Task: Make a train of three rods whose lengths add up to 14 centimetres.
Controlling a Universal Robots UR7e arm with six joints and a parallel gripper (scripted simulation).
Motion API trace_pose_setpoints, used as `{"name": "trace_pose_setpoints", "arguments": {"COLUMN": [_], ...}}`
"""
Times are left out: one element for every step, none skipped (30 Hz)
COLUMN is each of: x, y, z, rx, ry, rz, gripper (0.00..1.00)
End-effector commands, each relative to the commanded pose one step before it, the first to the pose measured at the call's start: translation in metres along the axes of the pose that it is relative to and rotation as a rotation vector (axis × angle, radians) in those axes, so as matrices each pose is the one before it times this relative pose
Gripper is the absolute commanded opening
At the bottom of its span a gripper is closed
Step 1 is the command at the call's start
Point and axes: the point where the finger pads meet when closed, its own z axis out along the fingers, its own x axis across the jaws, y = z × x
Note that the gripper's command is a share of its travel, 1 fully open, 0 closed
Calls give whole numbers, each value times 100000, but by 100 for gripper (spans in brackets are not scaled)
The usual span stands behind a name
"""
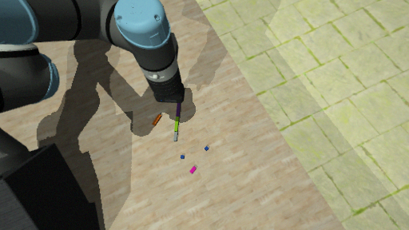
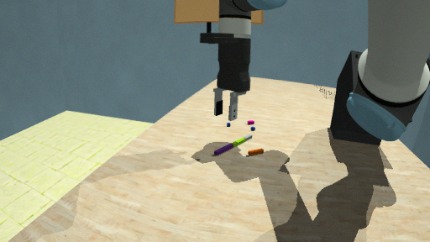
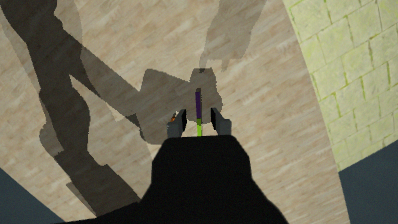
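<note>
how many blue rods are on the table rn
2. One blue rod lies just past the grey end of the train, left of the other blue rod; the magenta rod lies beyond them. None looks hidden.

wood table (image 1: pixel 248 168) | green paved floor (image 1: pixel 343 72) | blue wall (image 2: pixel 105 55)

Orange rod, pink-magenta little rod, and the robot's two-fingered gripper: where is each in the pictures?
Short orange rod (image 2: pixel 255 151), exterior view, middle of its length.
Small magenta rod (image 1: pixel 192 169), top view, its centre.
Two-finger gripper (image 2: pixel 225 113), exterior view, midway between its fingertips, open above the table.
</note>
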Motion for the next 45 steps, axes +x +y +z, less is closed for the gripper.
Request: {"name": "trace_pose_setpoints", "arguments": {"x": [29, 0, 0, 0, 0, 0, 0, 0, 0, 0, 0, 0, 0, 0, 0, 0, 0, -1, 1, -1, 0, 0, 0, 0, 0, 0, -1, 0, 0, 0, 0, 0, 0, 0, 0, 0, 0, 0, 0, 0, 0, 0, 0, 0, 0], "y": [1, 0, 0, 0, 0, 0, 0, 0, 0, 0, 0, 0, 0, 0, 0, 0, 0, 0, 0, 0, 0, 0, 0, 0, 0, 0, 0, 0, 0, 0, 0, 0, 0, 0, 0, 0, 0, 0, 0, 0, 0, 0, 0, 0, 0], "z": [-63, 0, 0, 0, 0, 0, 0, 0, 0, 0, -3, -19, -48, -87, -133, 0, 0, -183, -238, -291, -345, -395, -441, -482, -516, -542, -560, -568, -566, -554, -531, -499, 0, 0, -457, -407, -350, -289, -227, -166, -108, -60, -24, -4, 0], "rx": [6, 0, 0, 0, 0, 0, 0, 0, 0, 0, 0, 0, 0, 0, 0, 0, 0, 1, -1, 1, 0, 0, 0, 0, 0, 0, 0, 0, 0, 0, 0, 0, 0, 0, 0, 0, 0, 0, 0, 0, 0, 0, 0, 0, 0], "ry": [82, 0, 0, 0, 0, 0, 0, 0, 0, 0, 0, 0, 0, 0, 0, 0, 0, -1, 1, 0, 0, 0, 0, 0, 0, 0, 0, 0, 0, 0, 0, 0, 0, 0, 0, 0, 0, 0, 0, 0, 0, 0, 0, 0, 0], "rz": [-20, 0, 0, 0, 0, 0, 0, 0, 0, 0, 0, 0, 0, 0, 0, 0, 0, 0, 0, 0, 0, 0, 0, 0, 0, 0, 0, 0, 0, 0, 0, 0, 0, 0, 0, 0, 0, 0, 0, 0, 0, 0, 0, 0, 0], "gripper": [100, 100, 100, 100, 100, 100, 100, 100, 100, 100, 100, 100, 100, 100, 100, 100, 100, 100, 100, 100, 100, 100, 100, 100, 100, 100, 100, 100, 100, 100, 100, 100, 100, 100, 100, 100, 100, 100, 100, 100, 100, 100, 100, 100, 100]}}
